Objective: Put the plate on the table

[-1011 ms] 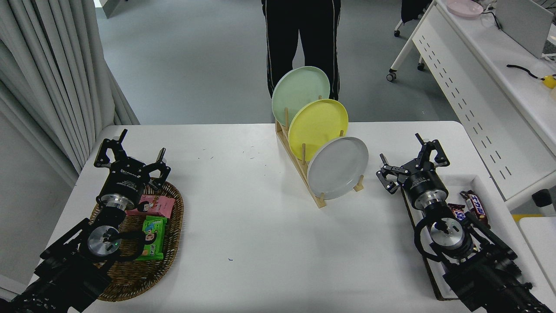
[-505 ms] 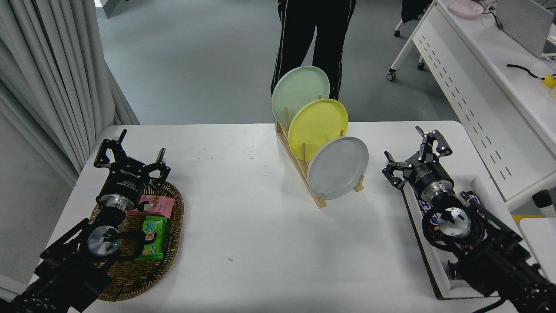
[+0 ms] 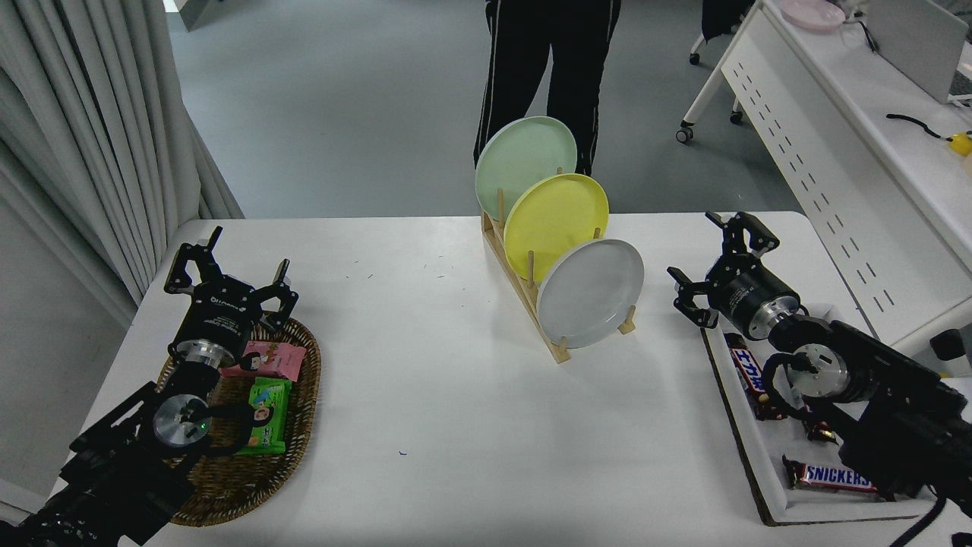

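My right black pincer [image 3: 711, 260] is spread wide just right of the round light grey plate [image 3: 591, 292], nearest in the wooden rack [image 3: 531, 300] on the white bench [image 3: 456, 425]; a sloppy grab could topple the yellow plate [image 3: 554, 213] behind

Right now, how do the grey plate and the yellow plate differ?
The grey plate fills the rack's front slot, nearest the camera and the open right gripper; the yellow plate fills the middle slot. Grey shows its full face; yellow is partly covered by grey. Both look equal in size and stand on edge, tilted alike.
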Controlling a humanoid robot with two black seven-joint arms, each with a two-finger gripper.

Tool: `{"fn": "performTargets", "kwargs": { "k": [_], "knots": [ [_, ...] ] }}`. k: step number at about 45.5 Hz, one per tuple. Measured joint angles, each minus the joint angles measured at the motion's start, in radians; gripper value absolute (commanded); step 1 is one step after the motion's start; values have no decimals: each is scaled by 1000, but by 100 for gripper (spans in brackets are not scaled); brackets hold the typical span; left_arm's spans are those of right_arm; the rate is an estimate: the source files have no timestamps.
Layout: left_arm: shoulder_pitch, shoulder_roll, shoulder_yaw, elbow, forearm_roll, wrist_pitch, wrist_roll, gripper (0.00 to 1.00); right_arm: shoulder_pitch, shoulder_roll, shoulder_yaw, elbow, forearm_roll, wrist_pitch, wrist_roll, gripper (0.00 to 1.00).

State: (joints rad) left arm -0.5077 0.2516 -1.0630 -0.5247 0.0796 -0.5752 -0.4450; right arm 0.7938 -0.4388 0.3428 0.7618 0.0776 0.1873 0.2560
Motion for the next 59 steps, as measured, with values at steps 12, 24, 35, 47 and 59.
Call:
{"fn": "performTargets", "kwargs": {
  "k": [12,24,35,47,59],
  "knots": [
    [0,0,0,0,0,0,0,100,107,-99,-259,139,32,-2,0,100],
    [0,0,0,0,0,0,0,100,226,-145,-443,248,37,-2,0,100],
    [0,0,0,0,0,0,0,100,304,-176,-494,309,42,-2,-4,100],
    [0,0,0,0,0,0,0,100,328,-184,-425,308,48,-50,-109,100],
    [0,0,0,0,0,0,0,100,334,-134,-333,250,51,-95,-226,100]
  ]
}}
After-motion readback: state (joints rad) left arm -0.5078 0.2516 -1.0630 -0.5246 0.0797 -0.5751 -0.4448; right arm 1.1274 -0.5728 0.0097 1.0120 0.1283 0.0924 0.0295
